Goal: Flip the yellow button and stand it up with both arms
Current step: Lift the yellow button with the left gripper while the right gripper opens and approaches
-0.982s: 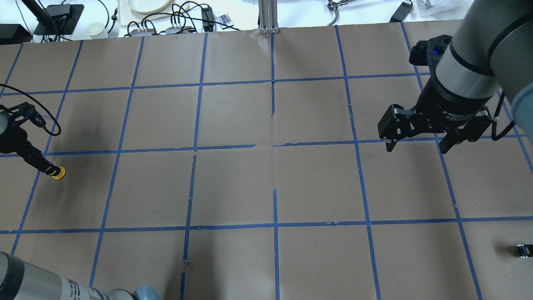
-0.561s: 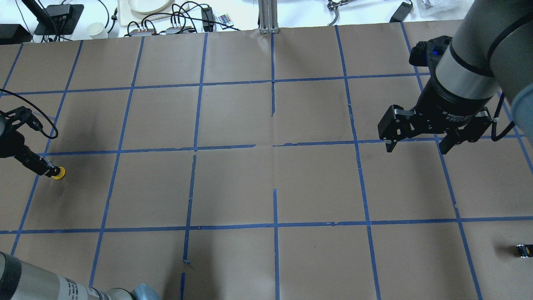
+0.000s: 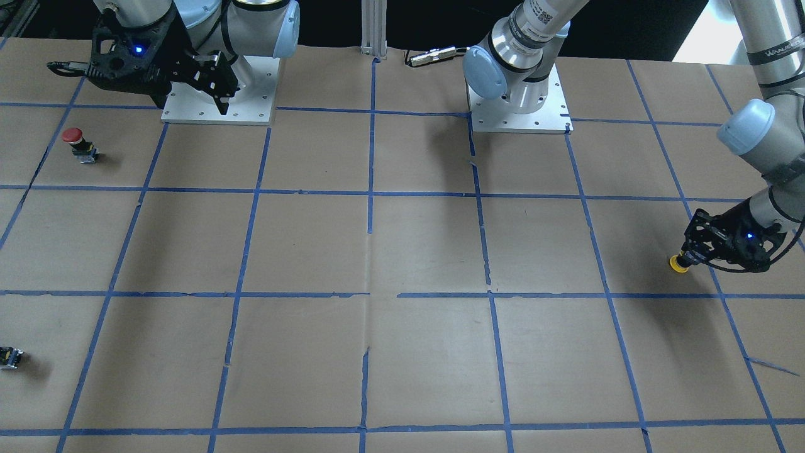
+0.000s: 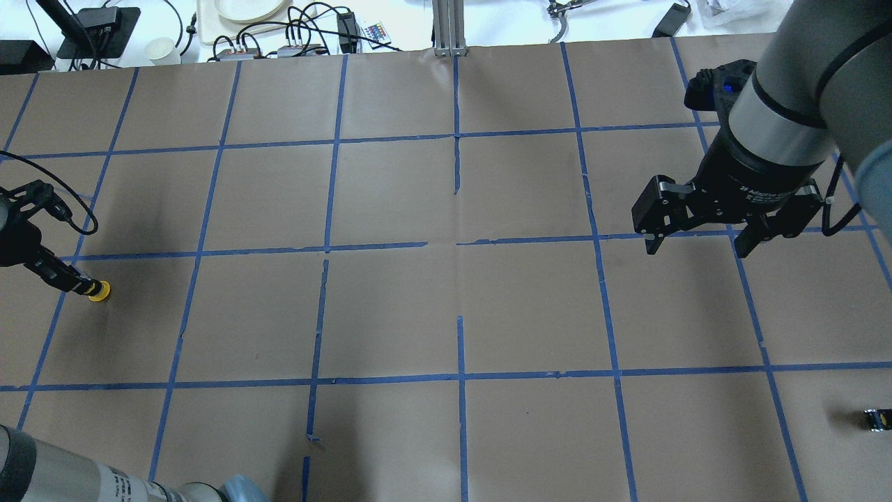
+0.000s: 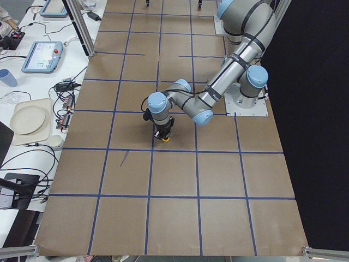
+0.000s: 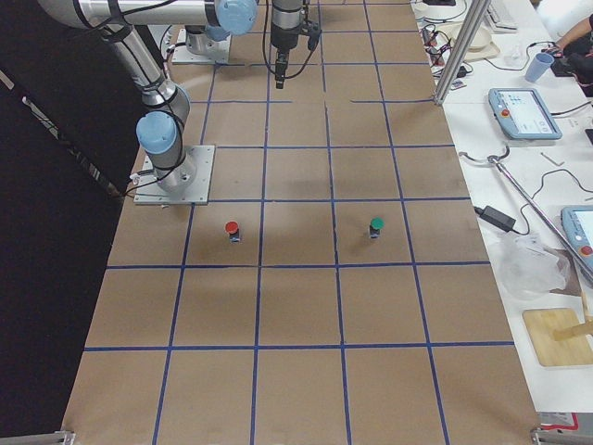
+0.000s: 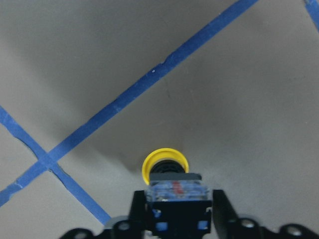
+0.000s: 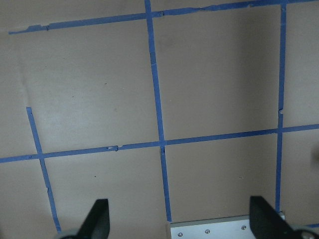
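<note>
The button (image 4: 100,291) is gripped by its body in the left tool (image 4: 83,284), cap tipped down, low over the bench (image 4: 390,307), far left. The right tool (image 4: 698,247) is held wide and empty, well apart. Handover and standing are judged undone. Brown paper is gridded with blue tape (image 4: 327,195); cables (image 4: 300,31) are seen beyond.

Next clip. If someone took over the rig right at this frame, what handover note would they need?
Left gripper: shut on the yellow button, gripping its switch body, cap pointing away from the gripper, low over the table.
Right gripper: open, empty, far across the table.
Done: button grasped.
Left: probably pass it to the right gripper, flip it, stand it.
</note>
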Action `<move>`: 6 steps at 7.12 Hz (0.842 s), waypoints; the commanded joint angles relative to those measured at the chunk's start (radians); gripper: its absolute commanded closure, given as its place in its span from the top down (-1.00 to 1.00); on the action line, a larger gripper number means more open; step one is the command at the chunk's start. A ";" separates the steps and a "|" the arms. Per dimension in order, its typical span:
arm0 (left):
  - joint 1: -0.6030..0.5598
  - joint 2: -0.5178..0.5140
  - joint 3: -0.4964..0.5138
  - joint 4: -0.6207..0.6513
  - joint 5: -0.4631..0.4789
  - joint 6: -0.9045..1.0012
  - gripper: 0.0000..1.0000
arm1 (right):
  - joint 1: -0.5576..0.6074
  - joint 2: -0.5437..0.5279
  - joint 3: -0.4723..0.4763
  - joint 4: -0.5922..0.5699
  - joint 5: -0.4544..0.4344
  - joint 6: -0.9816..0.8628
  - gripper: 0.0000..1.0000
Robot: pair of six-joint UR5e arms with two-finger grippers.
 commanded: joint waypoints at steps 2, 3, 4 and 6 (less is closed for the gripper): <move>-0.033 0.070 0.018 -0.001 -0.037 -0.017 -0.69 | -0.029 0.001 -0.006 -0.008 0.003 -0.014 1.00; -0.078 0.097 0.044 -0.015 -0.090 -0.038 -0.69 | -0.047 0.004 -0.020 -0.012 0.003 -0.005 1.00; -0.145 0.125 0.086 -0.117 -0.093 -0.137 -0.69 | -0.075 0.010 -0.023 -0.012 0.018 -0.003 1.00; -0.292 0.177 0.168 -0.317 -0.100 -0.352 -0.69 | -0.094 0.085 -0.069 -0.006 0.162 0.033 1.00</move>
